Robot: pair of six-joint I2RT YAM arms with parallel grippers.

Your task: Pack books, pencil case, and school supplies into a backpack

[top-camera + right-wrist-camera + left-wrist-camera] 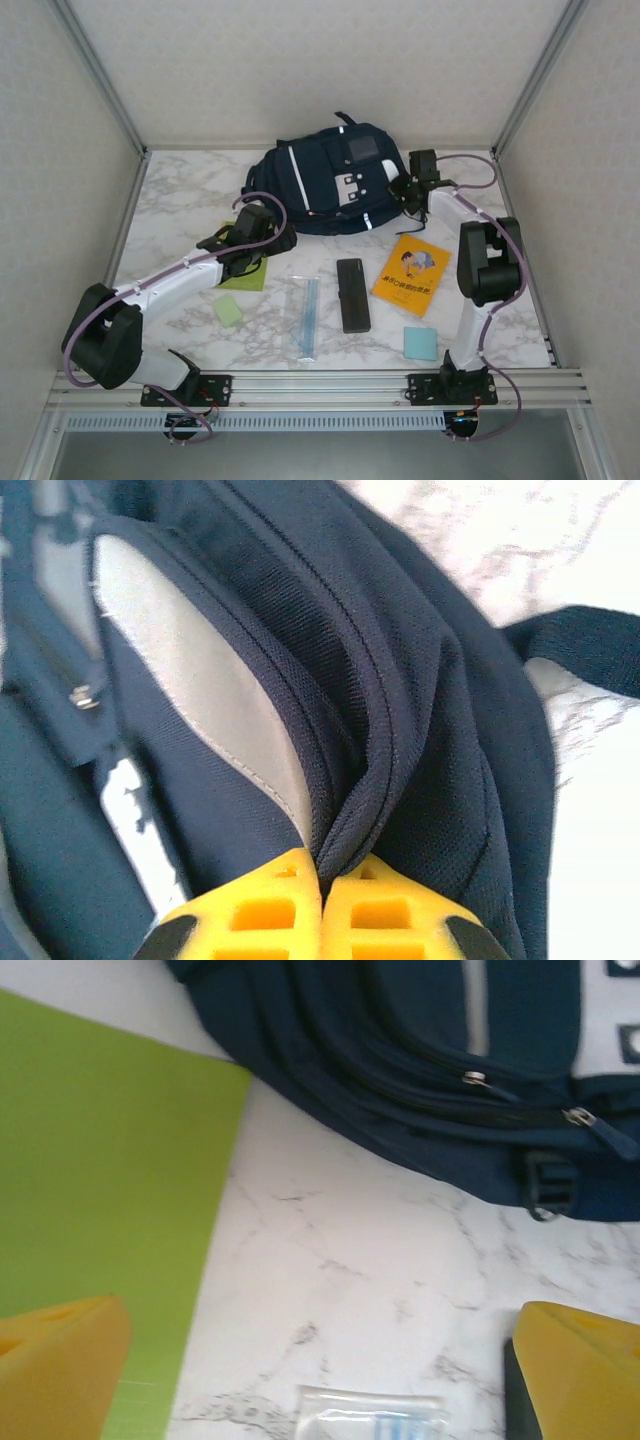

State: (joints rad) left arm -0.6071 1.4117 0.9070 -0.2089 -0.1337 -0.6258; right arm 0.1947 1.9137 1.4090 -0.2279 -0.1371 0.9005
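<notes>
Right gripper (322, 872) pinches a fold of the backpack (430, 780) between its tips; left gripper (320, 1365) gapes.

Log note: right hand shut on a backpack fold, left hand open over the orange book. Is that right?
One slip: the left hand is open over the green book, not the orange book, which lies by the right arm; the left wrist view shows it. The right hand is shut on a backpack fold.
</notes>
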